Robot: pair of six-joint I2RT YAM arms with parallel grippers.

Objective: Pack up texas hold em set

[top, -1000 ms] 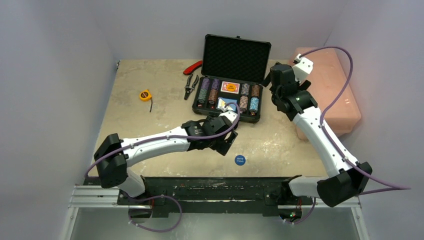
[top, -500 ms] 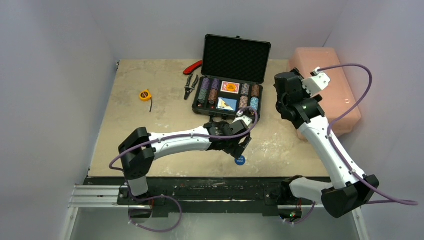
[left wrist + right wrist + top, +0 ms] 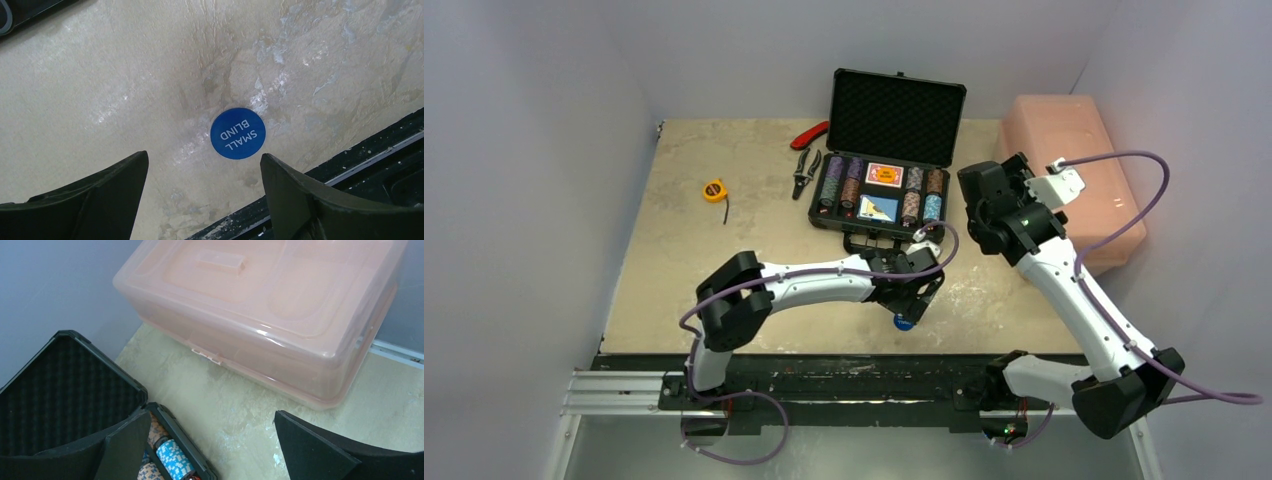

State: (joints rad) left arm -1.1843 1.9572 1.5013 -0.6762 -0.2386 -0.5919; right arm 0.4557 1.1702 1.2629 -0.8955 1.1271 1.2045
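Note:
The black briefcase [image 3: 879, 190] stands open at the back of the table, its foam-lined lid [image 3: 894, 115] upright, with striped chip stacks [image 3: 922, 196] and a red card deck [image 3: 885, 175] inside. A blue "SMALL BLIND" disc [image 3: 238, 133] lies flat on the table near the front edge. My left gripper [image 3: 204, 162] hovers open just above and short of the blue disc [image 3: 904, 322], nothing between its fingers. My right gripper [image 3: 212, 422] hangs open over bare table to the right of the briefcase wall [image 3: 172, 432], beside a light-blue chip stack [image 3: 172, 457].
A pink plastic box [image 3: 1079, 175] fills the back right. Red-handled pliers [image 3: 809, 135], black pliers [image 3: 805, 170] and a yellow tape measure [image 3: 714, 190] lie left of the briefcase. The black front rail [image 3: 350, 165] runs just past the disc.
My left arm has swung right and forward from beside the briefcase to above the blue disc. My right arm has moved toward the front rail and turned. Both grippers stayed open.

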